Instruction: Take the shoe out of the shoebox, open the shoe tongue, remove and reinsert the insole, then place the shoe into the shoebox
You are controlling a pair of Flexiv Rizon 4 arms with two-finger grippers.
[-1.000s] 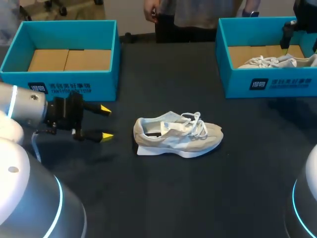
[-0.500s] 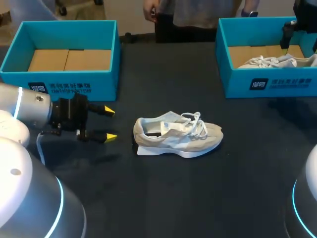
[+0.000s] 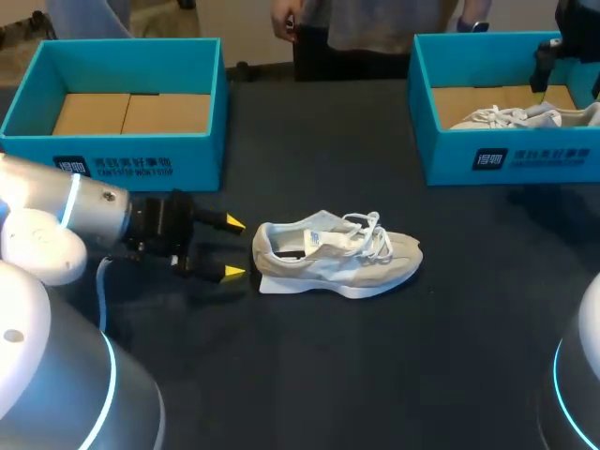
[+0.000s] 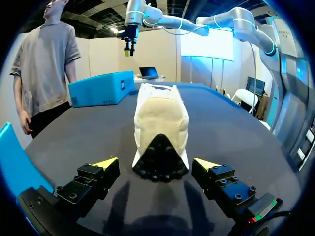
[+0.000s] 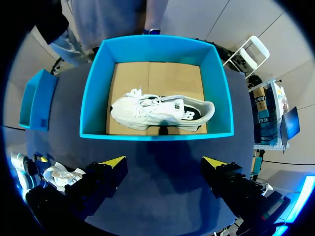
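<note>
left end effector (image 3: 233, 248): open, held low and flat, tips just short of shoe (image 3: 337, 253) heel, not touching | shoe: upright on worktop (image 3: 375, 375) | right end effector (image 5: 165, 162): open, high above box (image 5: 93, 88)

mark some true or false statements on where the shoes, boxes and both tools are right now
1. The left tool is open and faces the heel of the beige shoe. True.
2. The beige shoe lies in the left box. False: it stands on the table, between the boxes.
3. The right box holds a white shoe. True.
4. The right tool is shut on the white shoe. False: it is open, above the box, apart from the shoe.
</note>
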